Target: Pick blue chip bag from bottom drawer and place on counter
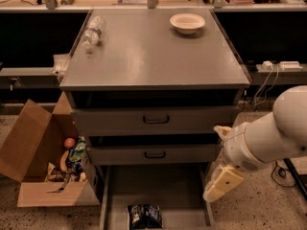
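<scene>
blue chip bag (145, 216) in bottom drawer (153, 186), gripper (220, 185) by its right wall

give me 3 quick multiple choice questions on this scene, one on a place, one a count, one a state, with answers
1. Where is the hand?
A over the bowl
B by the bottom drawer's right wall
C in the box

2. How many black handles show on drawers?
A one
B four
C two

3. The bottle is
A lying on its side
B upright
C in the bowl

Answers:
1 B, it hangs low at the open drawer's right edge, with the bag inside the drawer.
2 C, one on each shut drawer.
3 A, it lies flat on the counter's left rear.
</scene>
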You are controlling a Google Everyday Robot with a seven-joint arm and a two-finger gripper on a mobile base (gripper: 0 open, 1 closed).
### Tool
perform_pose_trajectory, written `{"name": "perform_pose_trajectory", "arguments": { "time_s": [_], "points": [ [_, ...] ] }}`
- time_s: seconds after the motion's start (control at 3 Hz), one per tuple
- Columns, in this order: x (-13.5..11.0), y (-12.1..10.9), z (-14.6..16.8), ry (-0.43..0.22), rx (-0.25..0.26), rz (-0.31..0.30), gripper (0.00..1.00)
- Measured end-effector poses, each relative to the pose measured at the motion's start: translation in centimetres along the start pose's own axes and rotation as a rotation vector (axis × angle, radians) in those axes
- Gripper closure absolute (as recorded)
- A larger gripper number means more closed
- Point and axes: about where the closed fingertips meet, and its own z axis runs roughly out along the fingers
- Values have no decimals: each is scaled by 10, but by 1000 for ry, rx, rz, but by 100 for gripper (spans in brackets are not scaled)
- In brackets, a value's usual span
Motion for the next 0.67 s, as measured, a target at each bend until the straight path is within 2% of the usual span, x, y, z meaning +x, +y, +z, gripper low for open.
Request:
{"name": "perform_pose_trajectory", "arguments": {
  "time_s": [0.33, 0.67],
  "points": [
    [-1, 17, 87, -75, -40, 65, 0],
    [4, 40, 167, -137, -142, 126, 0]
  ]
}}
